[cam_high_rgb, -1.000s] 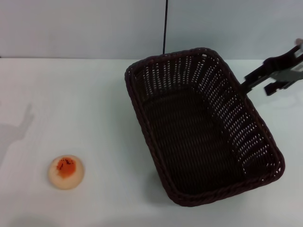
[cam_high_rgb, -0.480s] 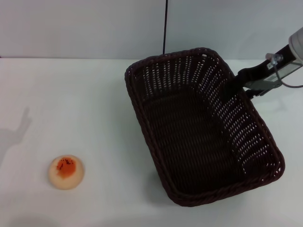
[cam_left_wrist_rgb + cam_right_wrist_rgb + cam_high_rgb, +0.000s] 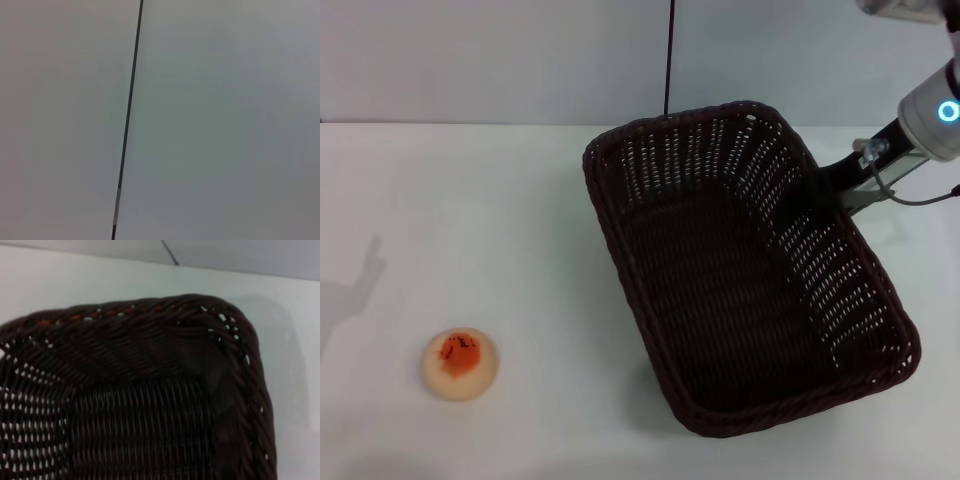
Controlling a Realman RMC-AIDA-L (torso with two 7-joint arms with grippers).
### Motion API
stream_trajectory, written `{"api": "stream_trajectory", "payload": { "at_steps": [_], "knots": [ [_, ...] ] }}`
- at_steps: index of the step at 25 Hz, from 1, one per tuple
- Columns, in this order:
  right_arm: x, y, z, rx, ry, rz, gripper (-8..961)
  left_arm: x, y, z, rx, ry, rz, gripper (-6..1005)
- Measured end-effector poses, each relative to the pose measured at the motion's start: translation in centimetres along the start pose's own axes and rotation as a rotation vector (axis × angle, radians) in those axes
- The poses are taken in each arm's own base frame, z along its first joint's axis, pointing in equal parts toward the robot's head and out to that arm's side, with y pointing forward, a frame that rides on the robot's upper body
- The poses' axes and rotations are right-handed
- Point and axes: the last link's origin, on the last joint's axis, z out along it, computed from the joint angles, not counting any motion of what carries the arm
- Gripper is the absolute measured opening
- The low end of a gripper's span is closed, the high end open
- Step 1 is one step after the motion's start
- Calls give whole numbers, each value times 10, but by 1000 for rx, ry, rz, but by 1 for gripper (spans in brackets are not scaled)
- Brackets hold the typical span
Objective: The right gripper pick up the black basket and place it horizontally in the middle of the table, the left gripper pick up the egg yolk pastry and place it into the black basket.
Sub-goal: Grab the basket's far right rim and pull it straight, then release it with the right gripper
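The right wrist camera looks down into a corner of the black basket (image 3: 140, 405). Its braided rim (image 3: 150, 310) curves round the corner, and the open-weave sides slope down to the woven floor, with light showing through gaps in the weave. Beyond the rim lies the white desk (image 3: 60, 280), which meets a grey wall (image 3: 250, 255).

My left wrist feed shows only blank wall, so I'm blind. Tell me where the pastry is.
Observer: The egg yolk pastry sits on the table, near left, well apart from the black basket.
Operator: Report the arms.
Observer: The right pincer is at the basket's right wall, near its far corner. The left pincer shows in no view.
Operator: Check the basket's contents.
Observer: Nothing lies inside it in the head view.
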Motion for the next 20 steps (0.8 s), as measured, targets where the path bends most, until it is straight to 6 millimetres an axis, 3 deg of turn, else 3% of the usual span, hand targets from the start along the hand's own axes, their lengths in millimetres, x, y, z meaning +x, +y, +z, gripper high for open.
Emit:
{"api": "stream_trajectory", "payload": {
  "at_steps": [3, 6, 12, 17, 20],
  "knots": [
    [0, 1, -1, 2, 2, -6, 617, 0, -1, -2, 4, -3, 1, 833],
    [-1, 1, -3, 7, -6, -23, 412, 0, -2, -4, 7, -6, 2, 832],
    [-4, 1, -17, 36, -29, -151, 289, -1, -3, -11, 18, -10, 2, 831],
    [-4, 9, -33, 25, 0, -383, 187, 0, -4, -22, 23, -18, -8, 830],
    [-5, 11, -36, 25, 2, -434, 172, -1, -4, -25, 28, -21, -9, 830]
  ]
}}
